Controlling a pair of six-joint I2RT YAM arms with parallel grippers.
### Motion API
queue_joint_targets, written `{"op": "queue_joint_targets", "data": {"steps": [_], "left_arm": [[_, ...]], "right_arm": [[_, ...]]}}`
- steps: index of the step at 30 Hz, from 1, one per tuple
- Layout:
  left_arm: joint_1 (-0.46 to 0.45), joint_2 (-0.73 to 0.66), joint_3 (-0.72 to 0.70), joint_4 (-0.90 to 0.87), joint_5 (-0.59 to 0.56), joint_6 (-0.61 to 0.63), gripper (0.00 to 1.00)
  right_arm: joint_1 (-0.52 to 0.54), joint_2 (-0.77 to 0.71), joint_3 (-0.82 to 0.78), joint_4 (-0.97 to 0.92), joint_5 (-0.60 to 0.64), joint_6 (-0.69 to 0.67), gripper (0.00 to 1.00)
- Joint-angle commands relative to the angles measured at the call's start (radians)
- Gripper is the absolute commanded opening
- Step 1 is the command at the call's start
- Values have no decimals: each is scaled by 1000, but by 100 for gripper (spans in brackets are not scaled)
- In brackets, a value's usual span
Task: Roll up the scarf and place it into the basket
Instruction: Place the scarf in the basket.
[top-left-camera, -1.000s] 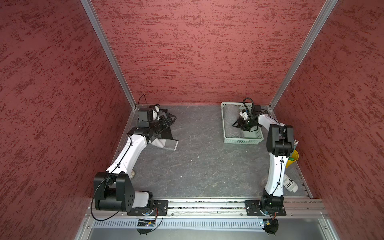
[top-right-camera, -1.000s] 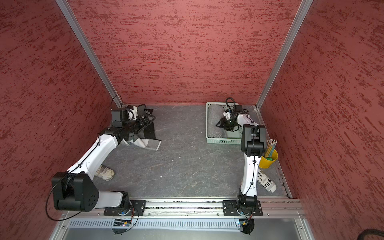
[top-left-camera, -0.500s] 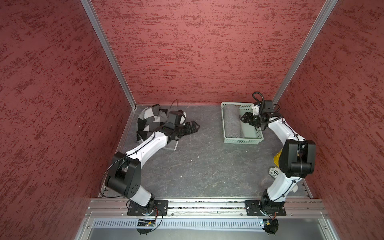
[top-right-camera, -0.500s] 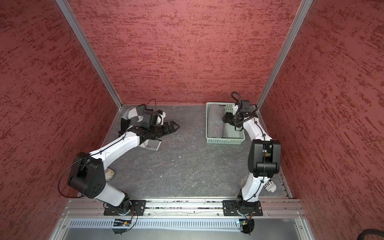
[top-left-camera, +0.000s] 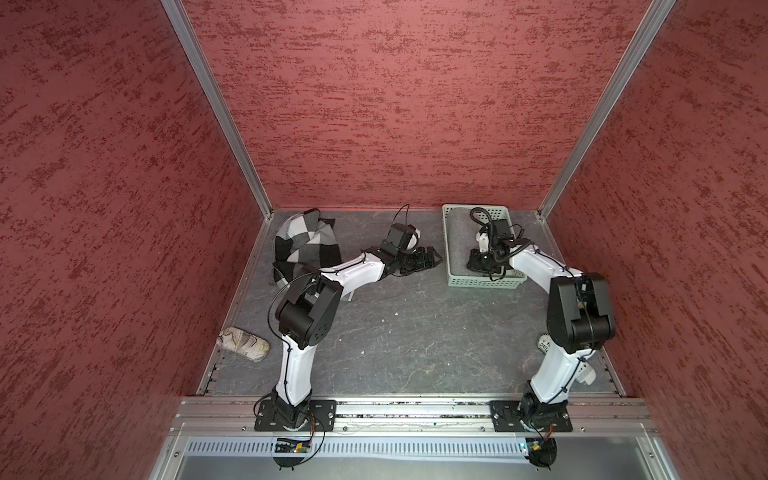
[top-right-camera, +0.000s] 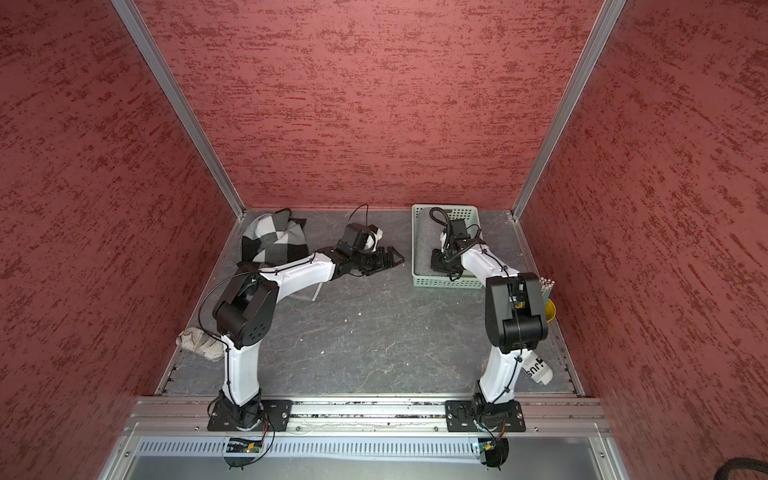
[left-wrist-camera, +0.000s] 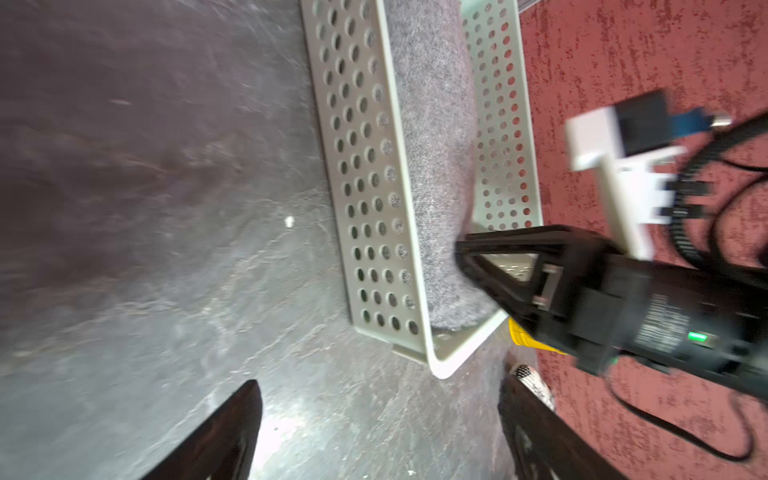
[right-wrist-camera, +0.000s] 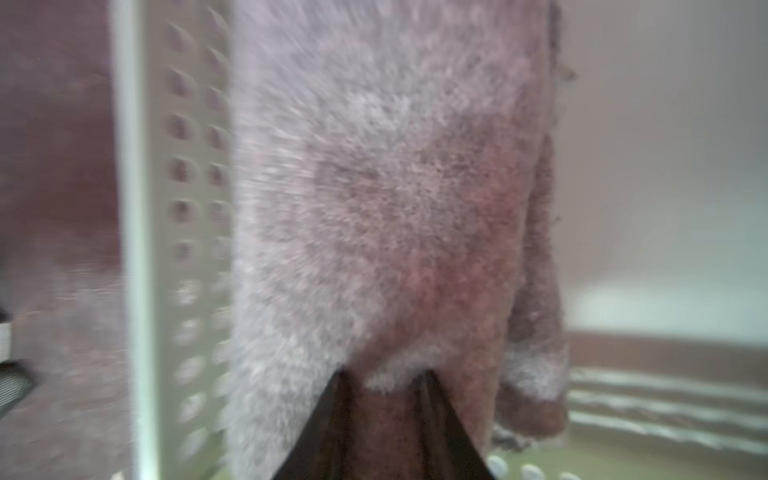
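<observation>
Your right gripper has just pinched the scarf, already in the basket, between its jaws — the left gripper, newly swung close, gapes empty — likely only tidying remains.

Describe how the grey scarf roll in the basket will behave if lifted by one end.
The scarf roll looks soft: its fuzzy knit bunches between the jaws of the right gripper, so it would likely sag. Loose layers at its end may unroll. Probably grippy, not slippery.

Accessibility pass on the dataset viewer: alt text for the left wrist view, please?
A rolled grey scarf lies inside the mint perforated basket, with the black right gripper pinching it near one end. The left gripper is open and empty over the dark table, with a red wall behind.
</observation>
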Motion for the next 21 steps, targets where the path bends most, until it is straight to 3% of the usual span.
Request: {"op": "queue_joint_targets", "data": {"steps": [1,5,7,11,14,21], "left_arm": [[-6,45,33,39,27,-21,87],[-10,93,66,56,32,-26,85],[-7,111,82,68,18,-34,85],[5,135,93,139,-45,-91,73],[12,153,111,166,-105,-124,66],[27,202,161,186,-180,-189,65]], "right_arm": [[-5,85,26,-58,92,-27,28],[-5,157,99,-88,126,-38,34],[-5,124,106,-76,80,-45,43],[-7,8,126,-51,51,-25,54],[-10,-55,138,-26,64,21,57],[-34,-83,128,108,154,185,60]]}}
